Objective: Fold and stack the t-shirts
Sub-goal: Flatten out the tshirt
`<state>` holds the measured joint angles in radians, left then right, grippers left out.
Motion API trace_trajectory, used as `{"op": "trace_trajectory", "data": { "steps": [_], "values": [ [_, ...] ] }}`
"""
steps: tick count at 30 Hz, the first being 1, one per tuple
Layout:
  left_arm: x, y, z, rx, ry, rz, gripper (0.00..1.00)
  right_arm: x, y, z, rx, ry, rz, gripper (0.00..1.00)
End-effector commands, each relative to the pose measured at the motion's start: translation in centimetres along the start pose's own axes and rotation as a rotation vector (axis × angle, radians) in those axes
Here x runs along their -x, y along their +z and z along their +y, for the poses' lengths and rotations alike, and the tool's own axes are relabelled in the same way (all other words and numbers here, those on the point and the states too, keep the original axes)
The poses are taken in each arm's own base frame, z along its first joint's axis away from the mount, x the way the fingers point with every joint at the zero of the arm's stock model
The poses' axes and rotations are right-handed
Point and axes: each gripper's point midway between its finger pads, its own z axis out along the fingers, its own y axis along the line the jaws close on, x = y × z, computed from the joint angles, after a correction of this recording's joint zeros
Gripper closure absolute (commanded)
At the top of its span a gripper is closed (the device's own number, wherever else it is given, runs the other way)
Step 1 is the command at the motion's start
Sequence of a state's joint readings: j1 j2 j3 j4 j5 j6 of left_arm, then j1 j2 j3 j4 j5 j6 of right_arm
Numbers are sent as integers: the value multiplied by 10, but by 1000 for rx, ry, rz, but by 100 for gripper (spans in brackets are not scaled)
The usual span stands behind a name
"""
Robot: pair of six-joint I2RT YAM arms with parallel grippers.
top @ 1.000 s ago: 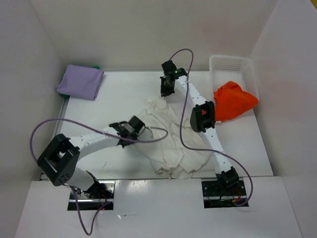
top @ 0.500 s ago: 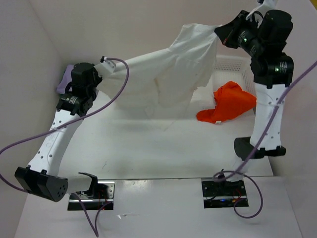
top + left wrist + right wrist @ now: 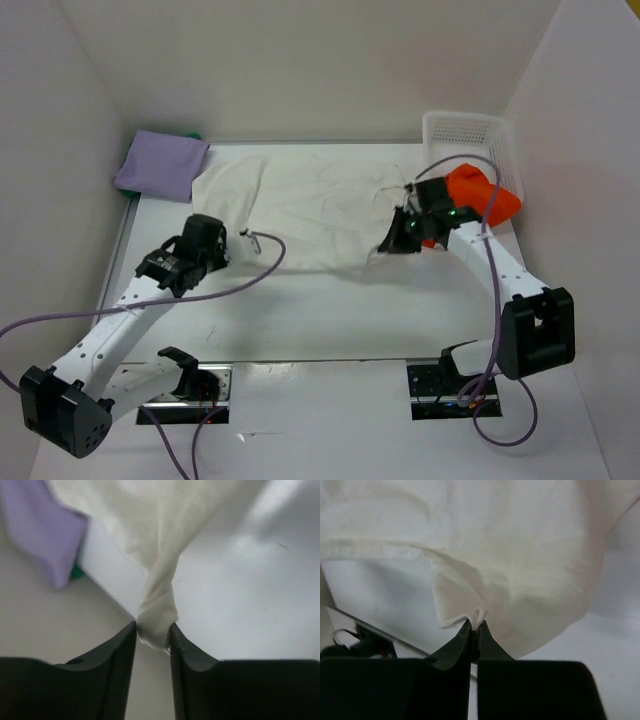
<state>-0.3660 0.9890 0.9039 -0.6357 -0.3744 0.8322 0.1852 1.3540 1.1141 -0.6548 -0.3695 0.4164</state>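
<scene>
Now that the white t-shirt (image 3: 300,200) is down on the table (image 3: 330,310), things look way better imo. 0.5 sec ago both arms had it strung up in the air btwn them, and 1 sec ago it was just a crumpled heap mid-table. Now it's spread pretty flat over the far half w/ both arms dropped low. So I'd say the shake-out step is basically done and folding can start.

Long axis runs left-right across the table. Left end reaches toward the lavender t-shirt (image 3: 162,165), which sits folded in the far left corner w/ a sliver of green t-shirt (image 3: 76,572) peeking out behind it. Right end points at the orange t-shirt (image 3: 480,200) slumped by the near end of the basket (image 3: 465,125). Can't tell collar from hem tbh.

Right gripper (image 3: 475,625) is clamped tight on a small fold at the shirt's near right corner. Left gripper (image 3: 152,627) has its jaws a bit apart w/ a twisted bunch of the cloth btwn them, touching both sides. Can't tell if it's pinching or letting go.
</scene>
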Motion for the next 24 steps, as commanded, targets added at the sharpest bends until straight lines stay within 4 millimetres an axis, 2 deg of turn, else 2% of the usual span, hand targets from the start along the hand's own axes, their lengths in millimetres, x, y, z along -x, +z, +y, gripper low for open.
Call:
{"op": "trace_trajectory", "data": {
  "steps": [1,2,3,4,5,8,11,12,15,16,18,19,21,22,24],
  "values": [
    [-16,-4,-84,-305,102,9,56,-38,8,42,110,-27,-10,100],
    [-22,-5,-97,-362,144,16,45,-57,14,37,83,-19,24,100],
    [-30,-9,-117,-444,178,29,39,-66,19,35,54,-14,31,100],
    [-33,-12,-118,-450,180,34,34,-79,17,39,52,-10,54,100],
    [-39,-14,-123,-465,200,43,31,-87,21,30,25,9,75,100],
    [-51,-13,-129,-479,222,73,27,-97,16,22,7,27,81,100],
    [-58,-5,-134,-465,230,98,22,-95,12,23,6,33,65,100],
    [-56,2,-133,-444,227,95,20,-95,12,23,6,33,65,100],
    [-67,27,-125,-346,245,178,18,-92,10,24,-1,32,56,100],
    [-72,35,-114,-284,237,214,16,-89,9,22,-20,32,46,100],
    [-82,45,-116,-300,240,261,14,-87,7,20,-34,33,41,100],
    [-89,53,-106,-268,201,288,13,-85,6,19,-45,24,34,100],
    [-102,65,-102,-264,169,357,10,-84,3,21,-39,22,26,100],
    [-108,69,-87,-238,104,384,10,-84,3,21,-39,22,26,100],
    [-113,80,-81,-260,29,420,10,-84,3,21,-39,22,26,100]
  ]
}}
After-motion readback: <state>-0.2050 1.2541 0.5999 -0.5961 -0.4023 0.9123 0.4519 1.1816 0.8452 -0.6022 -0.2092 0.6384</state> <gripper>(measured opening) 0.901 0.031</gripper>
